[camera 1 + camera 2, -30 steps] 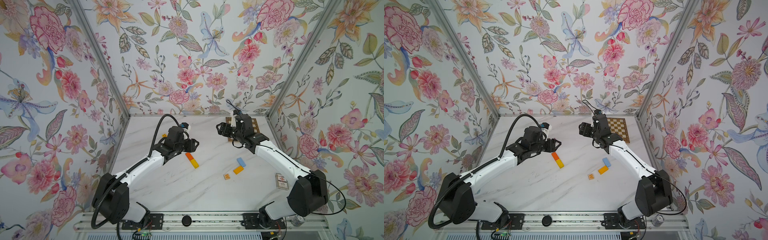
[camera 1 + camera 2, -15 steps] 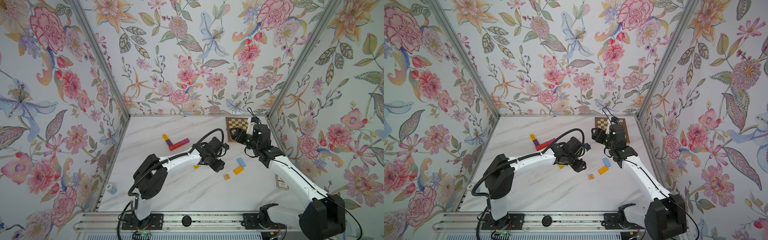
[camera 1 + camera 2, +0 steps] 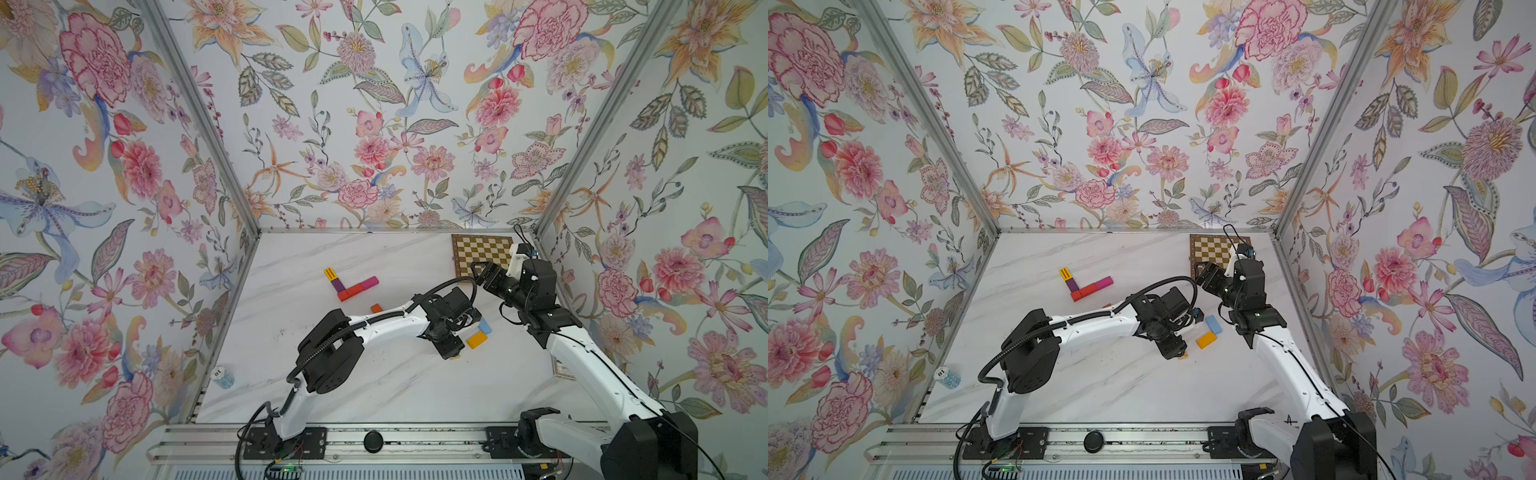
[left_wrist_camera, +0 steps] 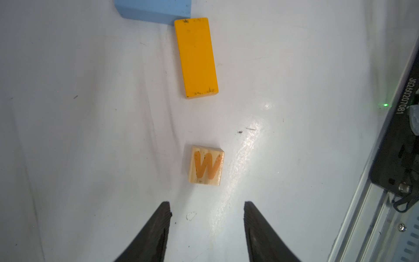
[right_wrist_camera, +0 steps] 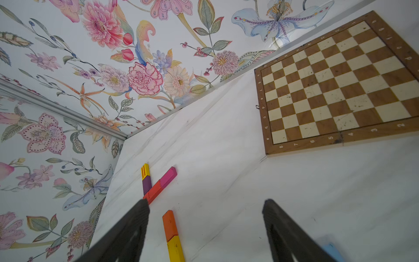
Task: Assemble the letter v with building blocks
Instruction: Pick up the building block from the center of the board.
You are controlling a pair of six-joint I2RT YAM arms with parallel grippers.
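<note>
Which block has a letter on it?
The small bare-wood cube before the left gripper: it shows an orange W; the rest are painted rectangles.

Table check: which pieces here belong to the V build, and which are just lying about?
For the job:
- angle of yellow, purple, red and magenta blocks
- orange block touching a yellow block
- orange-yellow block
- blue block
- W cube

Lying about:
- chessboard
- flat box
</note>
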